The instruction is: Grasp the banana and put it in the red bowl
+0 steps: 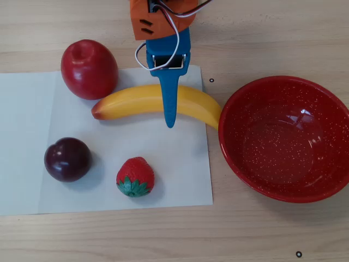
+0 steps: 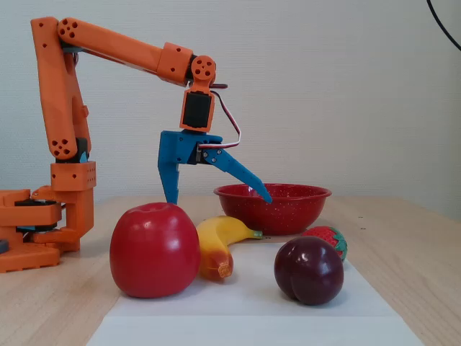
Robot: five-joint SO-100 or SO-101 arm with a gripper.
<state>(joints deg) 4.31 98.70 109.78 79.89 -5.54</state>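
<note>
Nearest in the fixed view sit a glossy red plastic apple (image 2: pixel 154 249) and dark purple plum (image 2: pixel 308 270); behind them the long yellow plastic banana (image 2: pixel 216 244) lies on white paper (image 2: pixel 238 299). Above it the blue two-finger gripper (image 2: pixel 218 200) hangs spread wide, empty. Farthest stands the speckled red enamel bowl (image 2: pixel 292 209).

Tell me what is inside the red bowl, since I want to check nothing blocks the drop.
The large speckled red enamel bowl holds nothing in the overhead view: only its glossy bare inside shows. In the fixed view its rim hides the inside.

A hobby or lab bench: pale wooden table (image 1: pixel 272 234), plain white wall (image 2: pixel 346 86), white paper sheet (image 1: pixel 180 180).
</note>
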